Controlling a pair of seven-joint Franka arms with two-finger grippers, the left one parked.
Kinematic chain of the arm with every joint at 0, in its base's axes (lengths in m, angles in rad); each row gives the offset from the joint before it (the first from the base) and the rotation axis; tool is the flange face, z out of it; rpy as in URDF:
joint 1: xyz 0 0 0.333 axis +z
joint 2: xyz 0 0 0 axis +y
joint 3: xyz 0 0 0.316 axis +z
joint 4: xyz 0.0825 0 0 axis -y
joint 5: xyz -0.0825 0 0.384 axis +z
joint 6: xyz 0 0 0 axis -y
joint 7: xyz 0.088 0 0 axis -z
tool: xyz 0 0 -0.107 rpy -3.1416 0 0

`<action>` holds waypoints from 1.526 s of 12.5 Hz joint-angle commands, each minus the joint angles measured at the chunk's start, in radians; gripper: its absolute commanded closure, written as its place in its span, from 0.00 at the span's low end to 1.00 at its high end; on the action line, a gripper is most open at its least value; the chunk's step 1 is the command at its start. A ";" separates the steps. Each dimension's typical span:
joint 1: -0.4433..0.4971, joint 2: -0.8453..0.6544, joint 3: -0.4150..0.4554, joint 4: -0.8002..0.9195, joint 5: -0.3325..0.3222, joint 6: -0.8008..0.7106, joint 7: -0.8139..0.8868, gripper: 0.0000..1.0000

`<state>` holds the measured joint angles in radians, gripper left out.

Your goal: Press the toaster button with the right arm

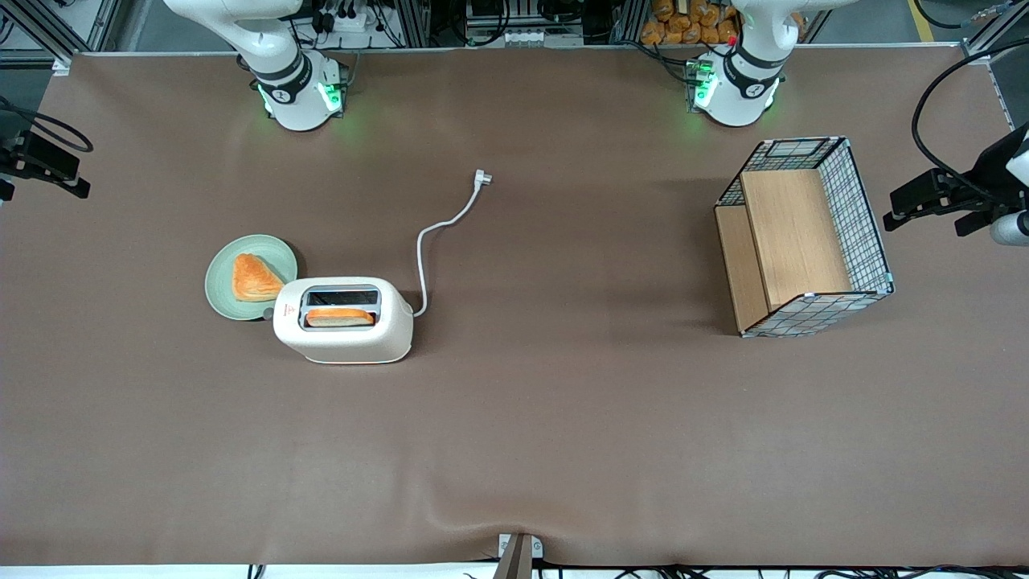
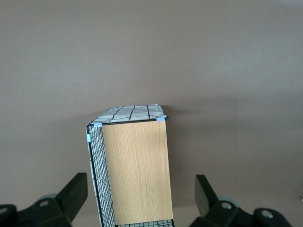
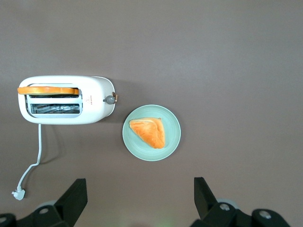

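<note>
The cream-white toaster (image 1: 344,338) (image 3: 97,101) stands on the brown table with an orange slice of toast (image 1: 339,317) (image 3: 47,90) in the slot nearer the front camera. Its small grey lever knob (image 3: 110,99) (image 1: 269,315) sticks out of the end that faces the plate. The right arm (image 1: 277,60) rises out of the front view, but its gripper shows at that view's left edge and in the right wrist view. There my gripper (image 3: 139,182) hangs high above the table, open, with nothing between its fingers, well apart from the toaster.
A pale green plate (image 1: 219,283) (image 3: 173,135) with a triangular pastry (image 1: 253,279) (image 3: 149,132) lies beside the toaster's lever end. The white cord (image 1: 421,249) runs away from the front camera to its plug (image 1: 481,178). A wire-and-wood basket (image 1: 804,241) stands toward the parked arm's end.
</note>
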<state>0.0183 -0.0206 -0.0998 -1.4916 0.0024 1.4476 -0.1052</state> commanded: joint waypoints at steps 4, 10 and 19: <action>-0.014 0.001 0.011 0.002 -0.010 0.000 -0.007 0.00; -0.008 0.005 0.011 -0.004 -0.004 0.000 -0.007 0.00; -0.003 0.031 0.012 -0.012 0.013 0.000 -0.008 0.00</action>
<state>0.0200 0.0057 -0.0924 -1.4989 0.0052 1.4467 -0.1053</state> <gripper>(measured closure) 0.000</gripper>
